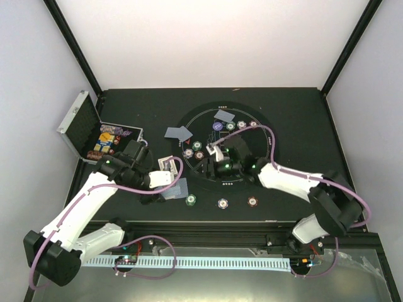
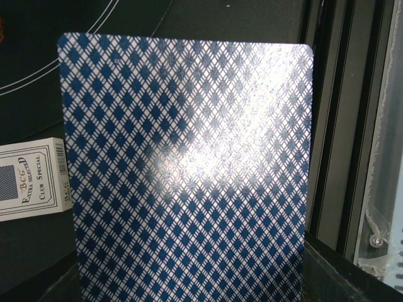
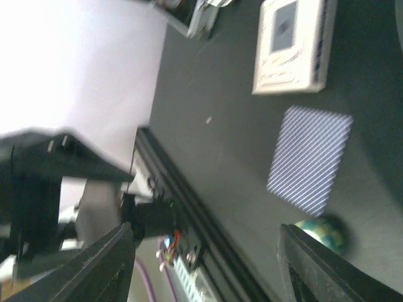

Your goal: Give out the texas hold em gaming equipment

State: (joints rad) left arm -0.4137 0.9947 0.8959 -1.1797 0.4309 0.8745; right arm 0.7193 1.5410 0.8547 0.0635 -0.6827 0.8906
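We found the left jaws hidden behind the held card (image 2: 186, 170). It stood upright and square to the left wrist lens, far nearer than the card box (image 2: 30, 179) lying on the counter (image 1: 157, 107) beside it. From that we judged the jaws closed on the card's lower edge. In the top view the card hung just off the near-left of the round mat (image 1: 264, 126), between the box and a green chip (image 1: 190, 200). The right jaws stood wide apart and empty, their fingers (image 3: 110, 258) framing another card and that same chip. A second chip (image 1: 222, 203) and a third chip (image 1: 252, 201) lay in a row along the near side, and the open case (image 1: 82, 123) sat well apart at the far left.

We took the step in hand to be dealing this card to the place by the green chip. To do it well, we would tip the card flat, bring it low until it nearly touched the counter, and only then part the jaws, since a thin glossy card let go from height could flutter or slide. We would set it beside the chip, not on it, clear of the box, and keep the right arm back from the left arm's path
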